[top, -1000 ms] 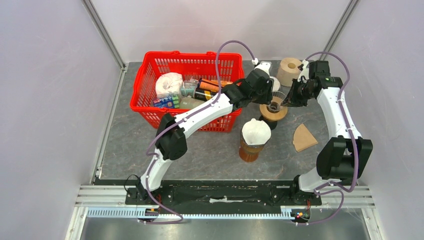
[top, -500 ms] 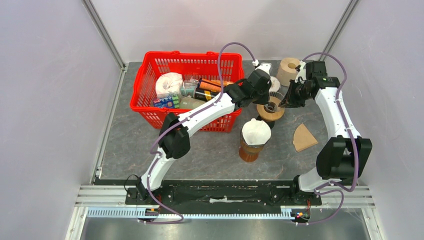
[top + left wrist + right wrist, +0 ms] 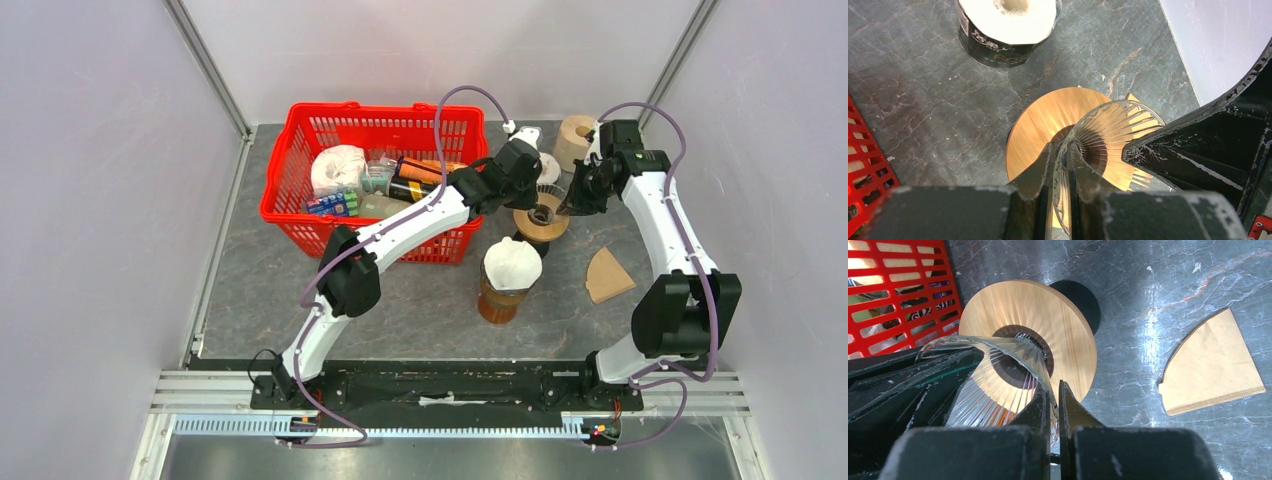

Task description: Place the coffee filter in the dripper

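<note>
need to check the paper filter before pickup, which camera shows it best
Right wrist view: the paper filter lies flat, its whole fan shape and crimped edge clear. The top view shows it small but whole. Left wrist: at most a corner.

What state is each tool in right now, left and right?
Left tool: closed, pinching the rim of the glass dripper.
Right tool: closed, pinching the same dripper's rim on the opposite side.

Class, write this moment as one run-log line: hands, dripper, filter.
left hand: shut on glass dripper rim | right hand: shut on same rim | coffee filter: flat on table, outside dripper
</note>
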